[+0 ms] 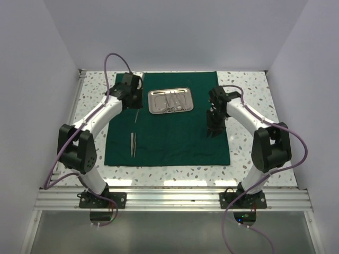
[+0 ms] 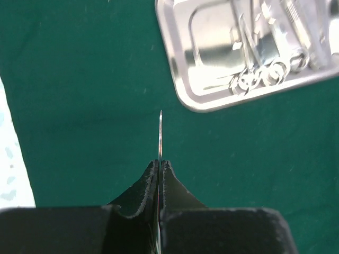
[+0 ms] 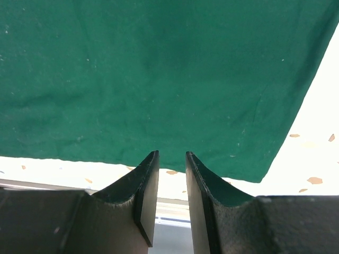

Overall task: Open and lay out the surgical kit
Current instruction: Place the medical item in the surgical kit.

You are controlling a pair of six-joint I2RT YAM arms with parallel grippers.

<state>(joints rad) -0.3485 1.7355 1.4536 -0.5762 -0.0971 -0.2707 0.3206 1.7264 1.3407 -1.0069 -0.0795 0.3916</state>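
Green cloth [image 2: 79, 106]; wrist views alone show left fingers [image 2: 174, 186] pinching thin instrument [image 2: 160, 132], right fingers [image 3: 145, 182] ajar, empty.

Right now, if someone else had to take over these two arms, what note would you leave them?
Left end effector: shut on a thin metal tool, held above the cloth, just left of the tray.
Right end effector: open and empty, over the right side of the cloth.
Done: the cloth is spread flat, the tray sits at its far middle, and the tweezers lie on its near left part.
Left: set down the held tool, then lift out the other tools in the tray and lay them out.
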